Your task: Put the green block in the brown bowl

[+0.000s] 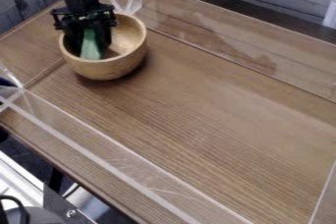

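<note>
The brown bowl (110, 64) sits on the wooden table near the far left corner. My black gripper (89, 41) hangs straight down into the bowl from above. Its fingers are shut on the green block (90, 47), which stands nearly upright inside the bowl. The block's lower end reaches down near the bowl's floor; whether it touches I cannot tell.
A clear plastic wall (197, 41) runs along the table's back and another low clear wall (79, 135) lines the front edge. The wooden tabletop (210, 110) stretches wide to the right of the bowl.
</note>
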Controlling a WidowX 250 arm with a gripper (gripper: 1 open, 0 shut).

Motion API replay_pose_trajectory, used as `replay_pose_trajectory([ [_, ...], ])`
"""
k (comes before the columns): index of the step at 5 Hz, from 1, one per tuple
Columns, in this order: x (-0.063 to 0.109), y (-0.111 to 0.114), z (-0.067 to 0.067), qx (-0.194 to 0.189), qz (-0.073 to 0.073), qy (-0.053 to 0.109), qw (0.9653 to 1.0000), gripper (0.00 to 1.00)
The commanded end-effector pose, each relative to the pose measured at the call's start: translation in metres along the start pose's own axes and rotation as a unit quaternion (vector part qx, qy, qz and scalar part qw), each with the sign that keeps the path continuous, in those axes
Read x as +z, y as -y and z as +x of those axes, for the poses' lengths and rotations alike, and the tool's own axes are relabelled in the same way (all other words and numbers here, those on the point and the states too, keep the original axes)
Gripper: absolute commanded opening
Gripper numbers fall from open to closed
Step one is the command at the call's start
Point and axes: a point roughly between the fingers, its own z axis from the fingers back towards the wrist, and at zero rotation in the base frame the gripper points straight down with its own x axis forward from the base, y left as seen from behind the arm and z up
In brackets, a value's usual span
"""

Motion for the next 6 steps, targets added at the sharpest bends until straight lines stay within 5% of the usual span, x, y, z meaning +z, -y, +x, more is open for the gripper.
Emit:
replay_pose_trajectory([
  [1, -0.007, -0.006, 0.006, 0.007, 0.012, 0.012, 0.9998, 0.0],
  [5, -0.026, -0.004, 0.012, 0.023, 0.011, 0.021, 0.9995, 0.0],
  [6, -0.027, -0.001, 0.014, 0.025, 0.026, 0.027, 0.999, 1.0],
])
